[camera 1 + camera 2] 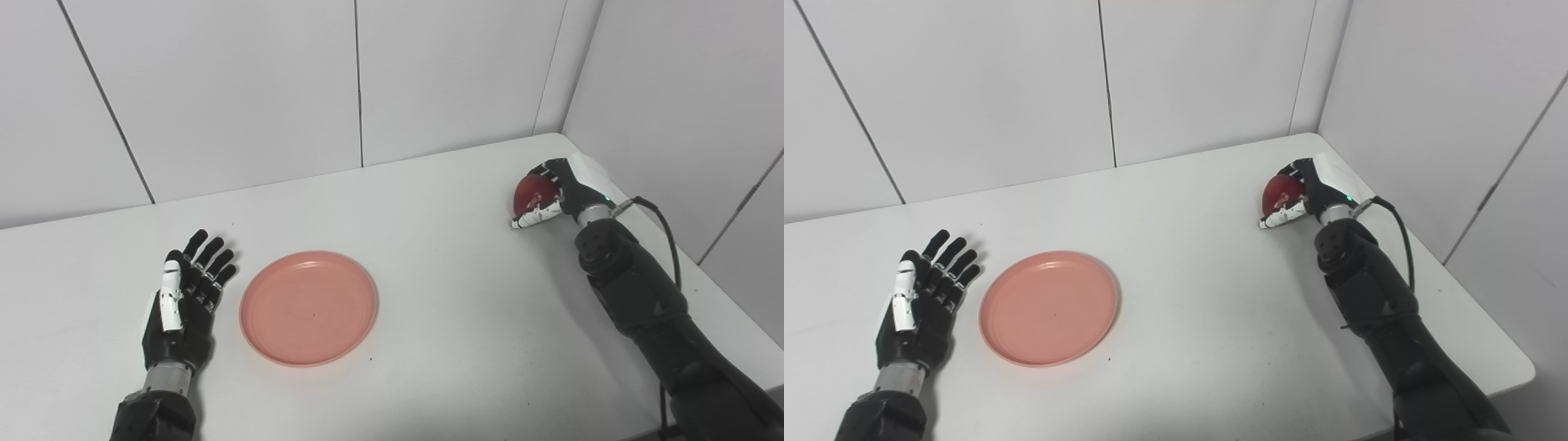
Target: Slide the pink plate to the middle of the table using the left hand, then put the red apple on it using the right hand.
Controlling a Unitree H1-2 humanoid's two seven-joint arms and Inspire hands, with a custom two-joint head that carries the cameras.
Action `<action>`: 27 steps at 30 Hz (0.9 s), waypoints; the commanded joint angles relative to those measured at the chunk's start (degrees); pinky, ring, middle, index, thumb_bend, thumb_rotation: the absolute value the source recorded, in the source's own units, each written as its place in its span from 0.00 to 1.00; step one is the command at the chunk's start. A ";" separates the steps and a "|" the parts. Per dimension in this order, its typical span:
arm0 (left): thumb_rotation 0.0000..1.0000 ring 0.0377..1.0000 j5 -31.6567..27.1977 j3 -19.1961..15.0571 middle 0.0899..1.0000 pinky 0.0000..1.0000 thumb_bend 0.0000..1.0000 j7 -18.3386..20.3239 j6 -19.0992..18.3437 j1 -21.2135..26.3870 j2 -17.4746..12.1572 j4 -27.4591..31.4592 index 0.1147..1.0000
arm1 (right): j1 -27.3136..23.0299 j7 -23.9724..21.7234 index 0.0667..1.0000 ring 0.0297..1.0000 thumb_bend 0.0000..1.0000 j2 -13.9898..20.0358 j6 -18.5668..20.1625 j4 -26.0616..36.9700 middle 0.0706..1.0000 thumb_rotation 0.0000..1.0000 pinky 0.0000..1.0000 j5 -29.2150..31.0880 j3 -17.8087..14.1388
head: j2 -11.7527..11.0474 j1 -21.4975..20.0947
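The pink plate (pixel 308 307) lies flat on the white table (pixel 429 257), left of the table's middle, with nothing on it. My left hand (pixel 184 300) rests open just left of the plate's rim, palm up and fingers spread, a small gap between them. The red apple (pixel 531 193) is at the far right of the table, near the wall corner. My right hand (pixel 554 193) is shut on it, fingers over its top and far side, the white thumb under its front. I cannot tell whether the apple touches the table.
White wall panels (pixel 245 92) close off the back and right side of the table. The table's right edge (pixel 1513 361) runs close beside my right arm. A black cable (pixel 664 226) loops off the right wrist.
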State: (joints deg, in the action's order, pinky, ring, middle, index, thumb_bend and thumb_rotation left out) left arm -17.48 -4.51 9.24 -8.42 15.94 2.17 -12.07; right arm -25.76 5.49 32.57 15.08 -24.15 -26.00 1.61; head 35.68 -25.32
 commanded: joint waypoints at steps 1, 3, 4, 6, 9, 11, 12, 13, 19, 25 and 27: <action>1.00 0.85 0.85 0.24 0.86 0.88 0.39 -1.71 -4.35 -2.00 0.00 -1.67 0.84 | -2.19 1.61 0.49 0.44 0.52 1.45 -1.12 3.59 0.41 0.00 0.38 -0.53 -1.16 | -0.04 0.03; 1.00 0.85 0.86 0.27 0.86 0.88 0.39 -1.77 -4.34 -2.01 0.05 -1.60 0.85 | -1.80 1.33 0.49 0.44 0.52 1.22 -0.39 5.91 0.41 0.00 0.38 -0.79 -1.24 | -0.04 0.03; 1.00 0.85 1.03 0.32 0.86 0.88 0.39 -1.93 -4.33 -2.00 0.06 -1.59 0.85 | -1.58 1.27 0.49 0.44 0.52 1.09 -0.36 7.16 0.41 0.00 0.38 -0.85 -1.34 | -0.05 0.31; 1.00 0.85 1.19 0.41 0.85 0.87 0.39 -2.09 -4.28 -2.04 0.08 -1.51 0.84 | -1.22 1.15 0.49 0.45 0.52 0.83 -0.12 9.28 0.42 0.00 0.39 -1.13 -1.47 | -0.08 0.44; 1.00 0.85 1.20 0.42 0.85 0.87 0.39 -2.17 -4.30 -2.15 0.19 -1.35 0.84 | -0.78 0.79 0.49 0.45 0.52 0.23 0.89 12.53 0.42 0.00 0.40 -1.66 -1.63 | -0.10 0.61; 1.00 0.85 1.15 0.36 0.86 0.87 0.38 -2.21 -4.24 -2.15 0.30 -1.40 0.84 | -0.57 0.50 0.49 0.46 0.52 -0.33 1.44 14.83 0.42 0.00 0.41 -1.98 -1.63 | -0.10 0.61; 1.00 0.85 1.23 0.36 0.86 0.87 0.38 -2.41 -4.34 -2.19 0.43 -1.26 0.84 | -0.48 0.37 0.48 0.46 0.52 -0.59 1.85 16.12 0.42 0.00 0.41 -2.35 -1.53 | -0.09 1.06; 1.00 0.85 1.26 0.39 0.85 0.86 0.39 -2.52 -4.46 -2.25 0.55 -1.07 0.84 | -0.39 0.26 0.48 0.46 0.52 -0.84 2.12 17.31 0.43 0.00 0.42 -2.70 -1.44 | -0.08 1.22; 1.00 0.85 1.17 0.65 0.86 0.87 0.39 -2.63 -4.61 -2.42 0.78 -0.65 0.85 | -0.33 -0.76 0.49 0.46 0.52 -2.45 2.19 22.33 0.43 0.00 0.43 -3.79 -1.06 | -0.12 1.97; 1.00 0.85 1.50 1.11 0.86 0.87 0.39 -3.13 -4.86 -2.60 1.27 -0.04 0.85 | -0.72 -2.34 0.48 0.45 0.52 -4.76 1.42 26.84 0.42 0.00 0.42 -3.80 -0.11 | -0.18 3.05; 1.00 0.85 1.55 1.24 0.86 0.87 0.39 -3.18 -4.67 -2.71 1.38 0.11 0.85 | -0.83 -2.93 0.48 0.45 0.52 -5.43 1.70 28.25 0.42 0.00 0.42 -4.59 0.65 | -0.17 3.41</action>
State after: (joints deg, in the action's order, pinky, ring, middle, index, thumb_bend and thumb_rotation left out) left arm -16.91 -3.77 7.49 -9.20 15.27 3.01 -10.55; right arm -24.16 2.57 26.68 17.53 1.58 -29.75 2.32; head 35.59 -21.98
